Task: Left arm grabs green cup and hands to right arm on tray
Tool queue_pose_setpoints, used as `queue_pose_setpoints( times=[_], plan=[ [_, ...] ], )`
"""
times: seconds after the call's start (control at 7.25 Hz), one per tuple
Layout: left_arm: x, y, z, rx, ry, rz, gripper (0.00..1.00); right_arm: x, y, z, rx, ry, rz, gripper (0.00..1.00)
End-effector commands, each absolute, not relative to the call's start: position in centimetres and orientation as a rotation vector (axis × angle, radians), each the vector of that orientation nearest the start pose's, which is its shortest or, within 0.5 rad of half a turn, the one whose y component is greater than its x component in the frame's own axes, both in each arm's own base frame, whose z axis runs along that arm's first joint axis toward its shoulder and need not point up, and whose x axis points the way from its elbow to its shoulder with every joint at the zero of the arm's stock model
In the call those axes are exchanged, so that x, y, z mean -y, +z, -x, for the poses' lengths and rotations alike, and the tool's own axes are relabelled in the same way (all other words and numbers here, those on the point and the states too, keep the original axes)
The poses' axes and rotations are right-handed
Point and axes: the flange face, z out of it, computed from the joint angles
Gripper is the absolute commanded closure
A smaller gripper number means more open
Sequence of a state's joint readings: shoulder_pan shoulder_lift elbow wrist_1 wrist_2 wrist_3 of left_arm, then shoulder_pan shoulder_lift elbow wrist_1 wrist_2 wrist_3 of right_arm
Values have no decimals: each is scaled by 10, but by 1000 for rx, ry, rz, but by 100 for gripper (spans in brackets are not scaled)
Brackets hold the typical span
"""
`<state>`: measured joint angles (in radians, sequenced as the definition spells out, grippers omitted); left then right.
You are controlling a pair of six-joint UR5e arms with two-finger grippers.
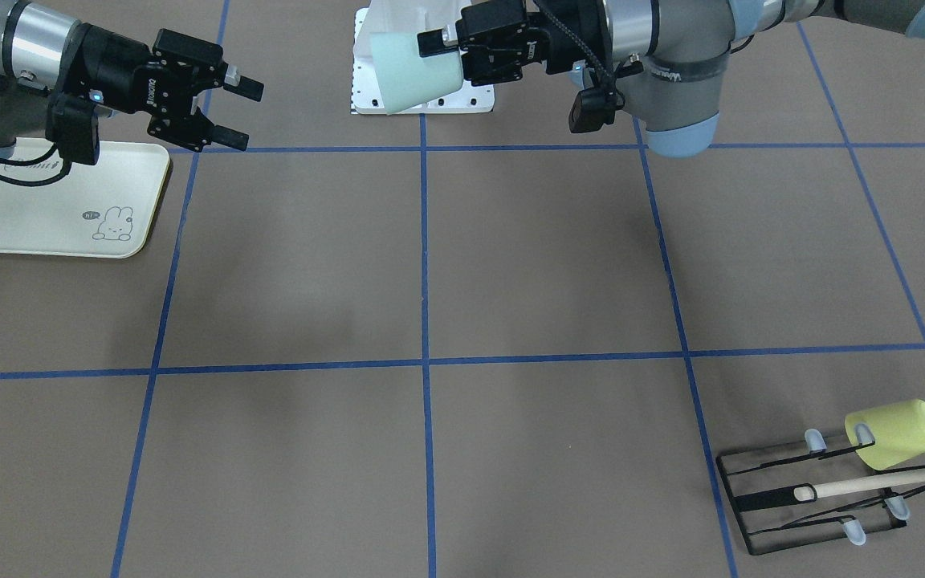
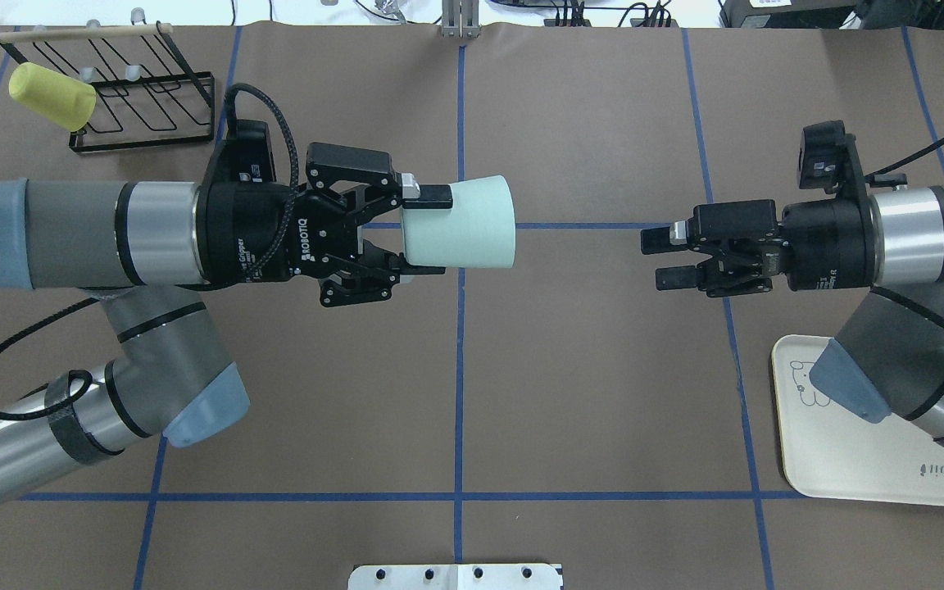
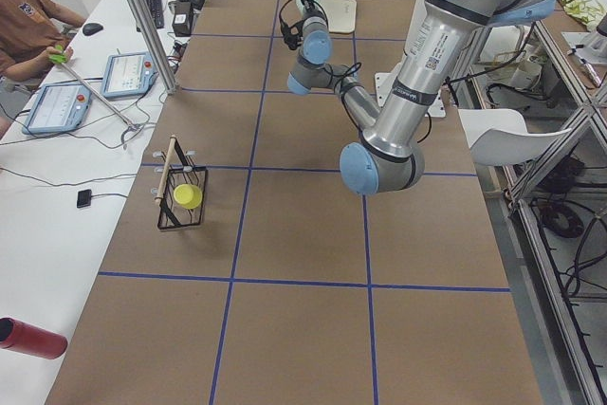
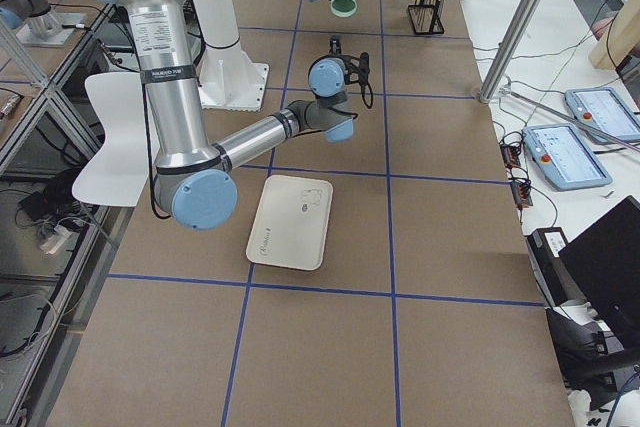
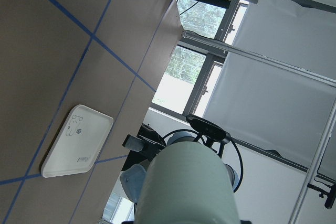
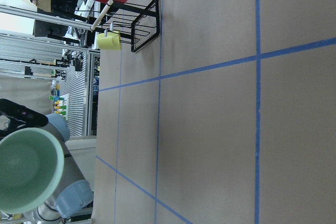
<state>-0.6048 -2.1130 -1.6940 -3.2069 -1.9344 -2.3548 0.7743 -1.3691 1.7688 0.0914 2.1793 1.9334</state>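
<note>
Left claw clamped on the green cup, held sideways above the tabletop.
Right claw faces it with fingers parted, well apart. Overhead shows only the cup's side; the right wrist view looks into its open mouth. Tray lies under the right arm.

It was a robotics lab: the left arm and right arm stood at a brown-papered table gridded with blue tape. Teach pendants lay on a white side bench, and an operator sat by aluminium posts.
</note>
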Motion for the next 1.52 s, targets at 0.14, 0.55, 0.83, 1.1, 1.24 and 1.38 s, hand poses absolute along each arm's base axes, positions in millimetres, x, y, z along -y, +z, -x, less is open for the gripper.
queue_pose_setpoints(
  times=[0.14, 0.55, 0.83, 1.1, 1.24, 1.38],
  plan=[
    [358, 145, -395, -2292, -327, 439, 100, 352, 305, 315, 2171, 78, 37, 4],
    [348, 144, -407, -2283, -316, 483, 100, 351, 288, 319, 2219, 81, 83, 8],
    [341, 139, -413, -2285, -303, 501, 100, 357, 276, 323, 2250, 130, 116, 8],
    [338, 136, -413, -2288, -298, 506, 100, 362, 272, 328, 2259, 154, 106, 9],
    [338, 130, -415, -2292, -295, 507, 100, 364, 270, 330, 2263, 151, 105, 9],
    [339, 125, -415, -2299, -290, 507, 100, 362, 270, 332, 2263, 146, 114, 9]
  ],
)
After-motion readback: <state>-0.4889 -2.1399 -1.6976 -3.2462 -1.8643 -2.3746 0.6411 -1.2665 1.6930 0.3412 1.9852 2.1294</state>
